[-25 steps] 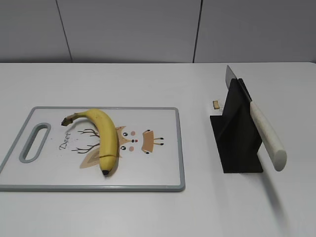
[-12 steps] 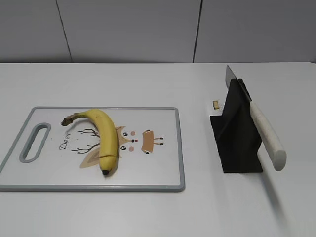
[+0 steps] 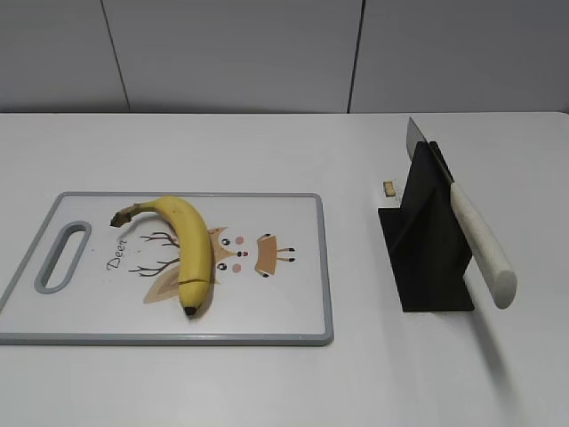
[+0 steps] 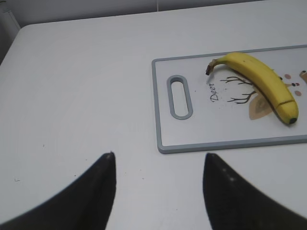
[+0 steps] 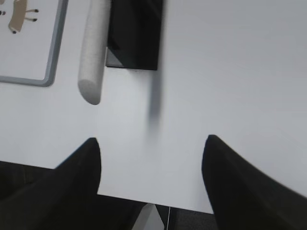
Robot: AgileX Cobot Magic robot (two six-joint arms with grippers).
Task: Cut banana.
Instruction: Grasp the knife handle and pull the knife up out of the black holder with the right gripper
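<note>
A curved yellow banana point(image 3: 188, 252) lies on a white cutting board point(image 3: 293, 307) with a grey rim and a deer print; a thin cut line shows near its dark tip. It also shows in the left wrist view point(image 4: 261, 82). A knife with a pale handle point(image 3: 482, 242) rests in a black stand point(image 3: 427, 249) at the right; the handle also shows in the right wrist view point(image 5: 92, 52). My left gripper point(image 4: 158, 158) is open and empty over bare table, near the board's handle end. My right gripper point(image 5: 152, 143) is open and empty above the table's front edge, short of the knife handle.
The board has a slot handle point(image 4: 179, 96) at its left end. A small tan block point(image 3: 388, 188) lies behind the stand. The white table's front edge point(image 5: 158, 203) runs under my right gripper. A grey panelled wall stands behind.
</note>
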